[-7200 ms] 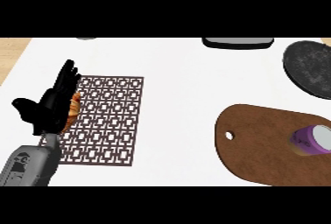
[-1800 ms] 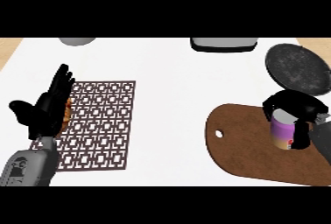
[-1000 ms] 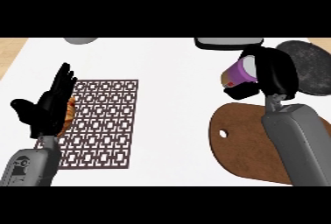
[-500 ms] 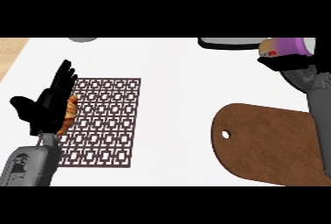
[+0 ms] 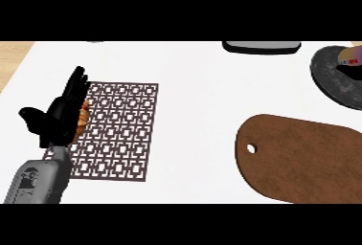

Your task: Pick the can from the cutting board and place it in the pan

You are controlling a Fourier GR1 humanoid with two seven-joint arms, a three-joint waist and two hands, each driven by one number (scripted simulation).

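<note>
We see the can at the tabletop's far right edge, over the dark pan, with something black just beside it; we cannot tell whether the right robot hand has it. The brown cutting board lies bare at the near right. Our left robot hand rests open, fingers straight, holding nothing, over the patterned mat's left edge.
</note>
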